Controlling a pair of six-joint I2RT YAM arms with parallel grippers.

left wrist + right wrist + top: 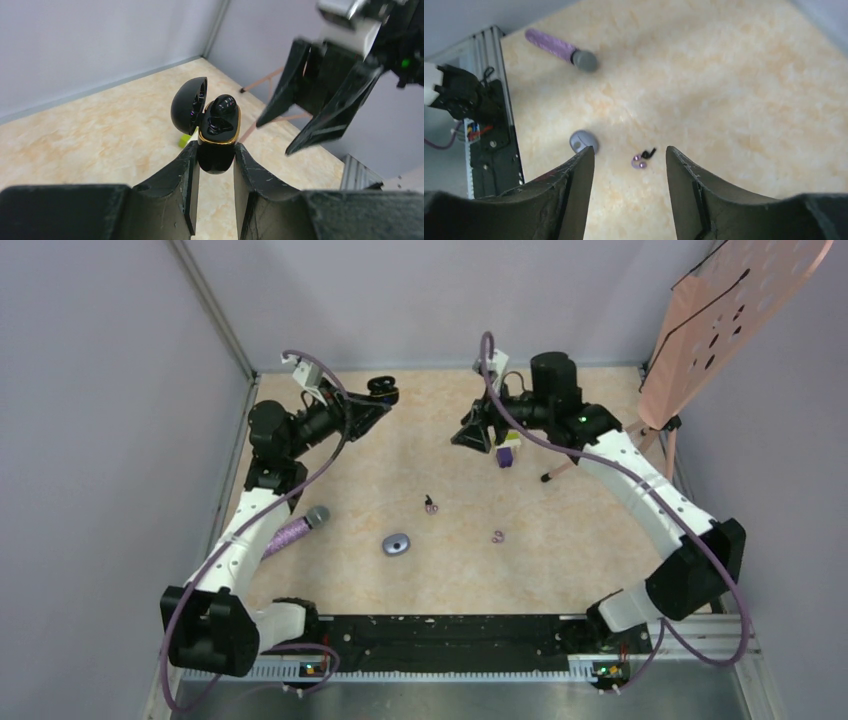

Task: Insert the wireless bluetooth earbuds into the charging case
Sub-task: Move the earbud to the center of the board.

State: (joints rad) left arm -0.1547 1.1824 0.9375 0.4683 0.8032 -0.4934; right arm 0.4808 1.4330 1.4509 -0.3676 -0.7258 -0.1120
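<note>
My left gripper [216, 147] is shut on a black charging case [218, 145] with a gold rim, held up with its lid open. A black earbud [224, 105] sits in the case and sticks up from it. In the top view this gripper [383, 392] is over the back of the table, left of centre. A purple earbud with a dark stem [430, 504] lies mid-table, and a second purple ring-like earbud [498, 536] lies to its right. My right gripper [468, 436] is open and empty, raised above the table. In the right wrist view the stemmed earbud [643, 159] shows between its fingers [630, 152], far below.
A green-and-purple block [508, 452] lies under the right wrist. A grey oval object [396, 544] and a purple-handled microphone-like object [300, 528] lie at the left front. A pink perforated board [720, 320] leans at the back right. Walls enclose the table.
</note>
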